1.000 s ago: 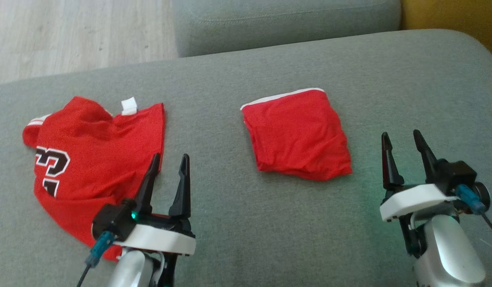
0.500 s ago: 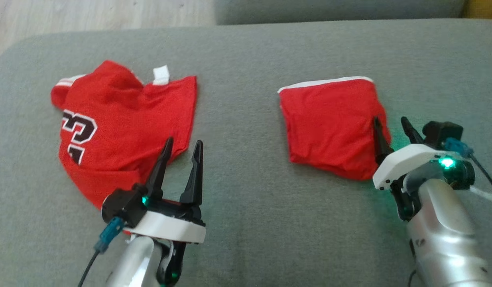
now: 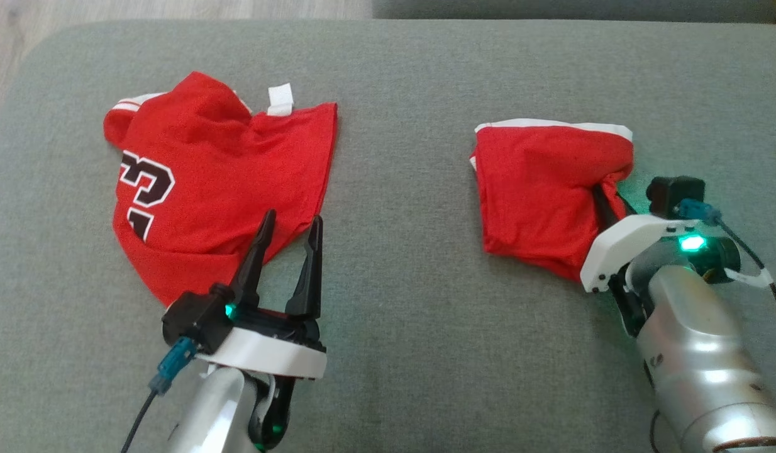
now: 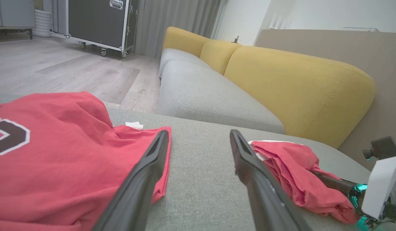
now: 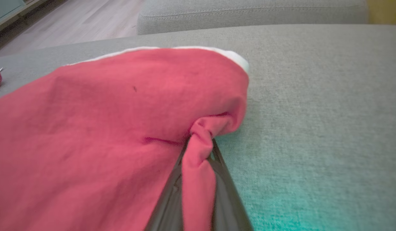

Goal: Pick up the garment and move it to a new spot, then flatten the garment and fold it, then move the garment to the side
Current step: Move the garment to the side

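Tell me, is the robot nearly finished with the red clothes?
The small red garment already looks folded. The right pincer is pinched shut on its edge, probably to move it aside. The numbered jersey lies rumpled by the open left pincer, so it likely remains.

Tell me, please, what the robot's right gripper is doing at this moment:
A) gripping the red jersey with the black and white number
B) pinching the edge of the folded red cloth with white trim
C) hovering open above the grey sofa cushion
B: the right gripper is shut on a bunched edge of the folded red cloth with white trim.
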